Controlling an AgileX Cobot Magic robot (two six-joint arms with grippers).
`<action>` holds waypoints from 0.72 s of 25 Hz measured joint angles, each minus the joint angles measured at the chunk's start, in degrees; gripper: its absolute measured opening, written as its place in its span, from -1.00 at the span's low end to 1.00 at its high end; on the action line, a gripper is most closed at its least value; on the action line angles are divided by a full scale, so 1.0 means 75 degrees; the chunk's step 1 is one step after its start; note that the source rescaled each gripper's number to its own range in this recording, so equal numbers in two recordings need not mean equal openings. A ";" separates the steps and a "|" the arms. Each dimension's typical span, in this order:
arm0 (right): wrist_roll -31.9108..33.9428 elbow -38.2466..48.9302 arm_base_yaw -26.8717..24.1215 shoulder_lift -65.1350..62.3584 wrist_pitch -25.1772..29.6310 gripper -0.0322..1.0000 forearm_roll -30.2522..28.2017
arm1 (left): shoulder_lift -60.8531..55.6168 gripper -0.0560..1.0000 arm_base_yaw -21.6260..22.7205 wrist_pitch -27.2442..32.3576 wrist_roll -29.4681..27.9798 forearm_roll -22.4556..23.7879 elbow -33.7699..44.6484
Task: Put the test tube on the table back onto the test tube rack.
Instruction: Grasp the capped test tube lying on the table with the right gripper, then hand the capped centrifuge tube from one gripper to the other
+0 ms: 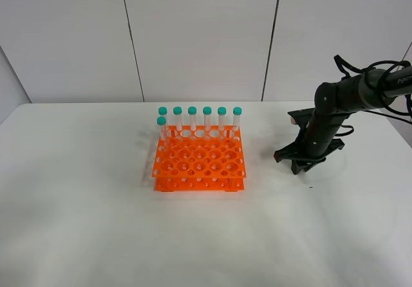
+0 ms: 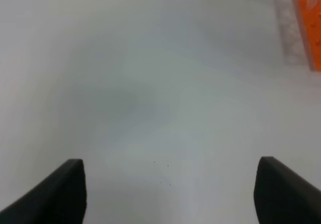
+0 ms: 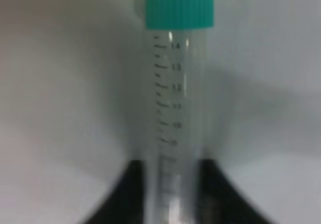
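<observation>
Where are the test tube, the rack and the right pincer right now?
test tube (image 3: 173, 98): right wrist view, on its clear graduated body.
test tube rack (image 1: 199, 163): exterior high view, on its bare orange top grid.
right pincer (image 1: 304, 165): exterior high view, midway between its lowered fingertips.

Test tube rack (image 1: 199, 165) is showing bright orange; test tube (image 3: 176, 103) showing clear, teal cap, dark graduation marks; table (image 1: 84, 222) looking plain white.
</observation>
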 joint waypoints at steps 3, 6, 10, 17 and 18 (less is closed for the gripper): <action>-0.0008 0.0000 0.0000 0.0000 0.0072 -0.91 -0.0139 | 0.0000 0.99 0.0000 0.0000 0.0000 0.0000 0.0000; -0.0008 -0.0006 0.0000 -0.0118 0.0289 -0.91 -0.0228 | 0.0000 0.99 0.0000 0.0000 0.0000 0.0000 0.0000; -0.0061 -0.0006 0.0000 -0.0823 0.0437 -0.91 -0.0246 | 0.0000 0.99 0.0000 0.0000 0.0000 0.0000 0.0000; -0.0115 -0.0006 0.0000 -0.2791 0.1283 -0.91 -0.0246 | 0.0000 0.99 0.0000 0.0000 0.0000 0.0000 0.0000; -0.0115 0.0021 0.0000 -0.3106 0.1406 -0.91 -0.0238 | 0.0000 0.99 0.0000 0.0000 0.0000 0.0000 0.0000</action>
